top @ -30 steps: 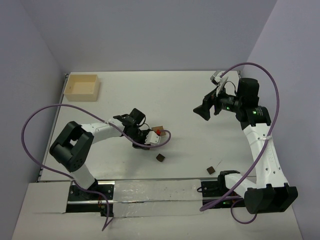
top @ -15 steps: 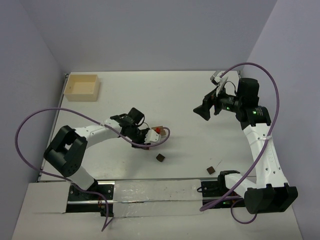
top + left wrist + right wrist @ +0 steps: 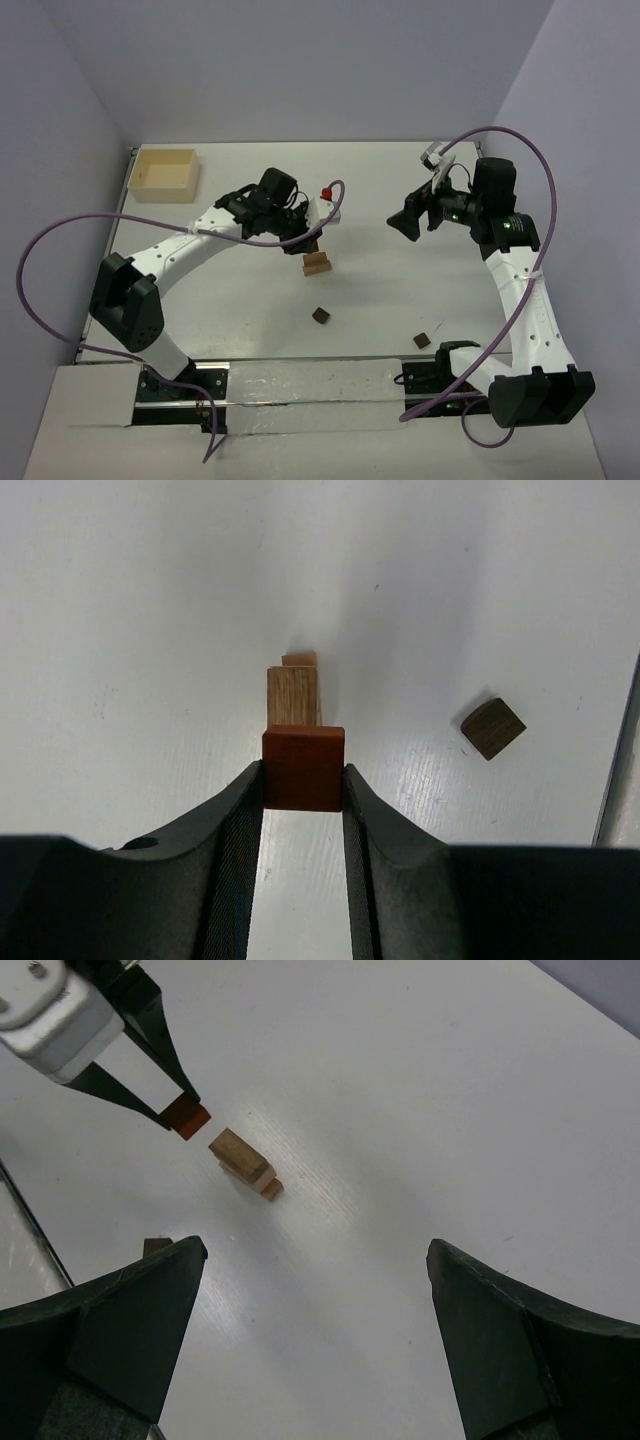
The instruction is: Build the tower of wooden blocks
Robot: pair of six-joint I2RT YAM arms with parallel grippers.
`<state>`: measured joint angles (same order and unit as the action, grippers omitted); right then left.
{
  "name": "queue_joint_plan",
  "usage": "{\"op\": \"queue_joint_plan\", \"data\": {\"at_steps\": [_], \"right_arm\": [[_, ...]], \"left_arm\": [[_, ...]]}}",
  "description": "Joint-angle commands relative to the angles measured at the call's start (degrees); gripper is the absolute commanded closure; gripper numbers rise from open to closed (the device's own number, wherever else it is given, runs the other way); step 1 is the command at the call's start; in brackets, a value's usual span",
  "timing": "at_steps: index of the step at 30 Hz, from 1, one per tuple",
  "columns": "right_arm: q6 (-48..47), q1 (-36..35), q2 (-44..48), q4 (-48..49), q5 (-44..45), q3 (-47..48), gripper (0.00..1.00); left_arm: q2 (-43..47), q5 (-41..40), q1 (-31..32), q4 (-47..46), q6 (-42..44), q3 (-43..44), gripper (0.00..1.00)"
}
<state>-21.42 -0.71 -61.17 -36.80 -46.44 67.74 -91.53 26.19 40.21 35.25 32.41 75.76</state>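
Your left gripper (image 3: 303,780) is clamping a reddish-brown block (image 3: 303,768) and hovering close to the wood block tower (image 3: 293,693), not touching it. The tower is standing near the middle of the white table (image 3: 380,290). Your right gripper (image 3: 315,1260) is hanging well apart, jaws spread wide, gripping nothing. A dark brown block (image 3: 321,316) and a second dark brown block (image 3: 422,340) are lying loose nearer the arm bases. A pale box (image 3: 163,174) is sitting at the far left corner, beneath lavender walls (image 3: 300,70).
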Motion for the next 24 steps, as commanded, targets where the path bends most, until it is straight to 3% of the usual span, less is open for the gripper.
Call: {"op": "queue_joint_plan", "data": {"at_steps": [1,24], "right_arm": [[1.96,0.36,1.16,3.07,1.42,-1.05,0.00],[4.29,0.32,0.92,3.45,4.60,-0.81,0.00]], "left_arm": [[-4.86,-2.25,0.40,2.17,-5.15,4.76,0.95],[-12.97,-4.48,1.50,2.50,-7.01,8.09,0.85]]}}
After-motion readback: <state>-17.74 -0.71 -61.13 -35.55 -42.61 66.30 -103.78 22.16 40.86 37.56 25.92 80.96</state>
